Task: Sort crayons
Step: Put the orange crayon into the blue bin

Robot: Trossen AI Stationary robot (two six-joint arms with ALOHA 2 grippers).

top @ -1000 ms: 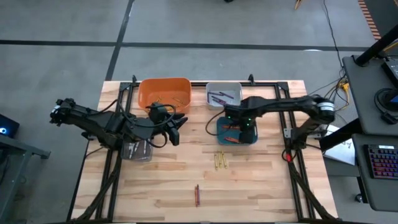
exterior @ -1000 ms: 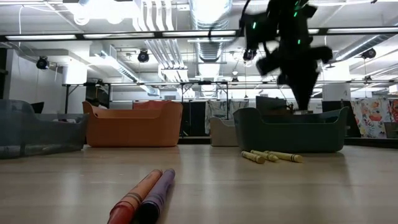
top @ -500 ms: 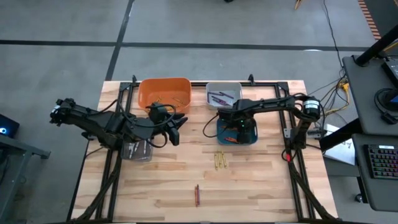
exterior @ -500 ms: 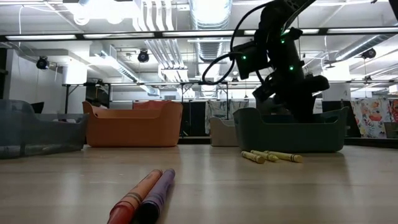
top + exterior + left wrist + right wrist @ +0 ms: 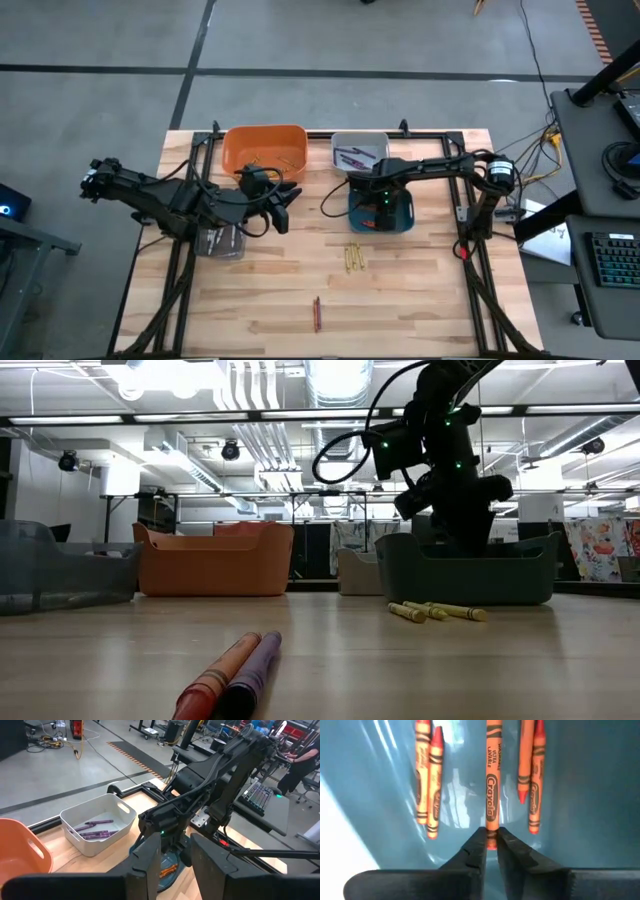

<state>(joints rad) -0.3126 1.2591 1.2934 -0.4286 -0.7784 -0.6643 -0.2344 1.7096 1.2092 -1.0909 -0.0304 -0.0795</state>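
Down in the teal bin (image 5: pixel 404 222), centre-right: right gripper (image 5: pixel 490 841) pinching an orange crayon (image 5: pixel 492 785).
Its jaws grasp the crayon's end; left gripper (image 5: pixel 285 205) waits at left, jaws parted, empty.

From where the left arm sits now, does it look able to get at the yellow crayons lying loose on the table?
Probably yes: the yellow crayons lie on open wood with nothing around them, and the left claw waits nearby beside the orange bin.
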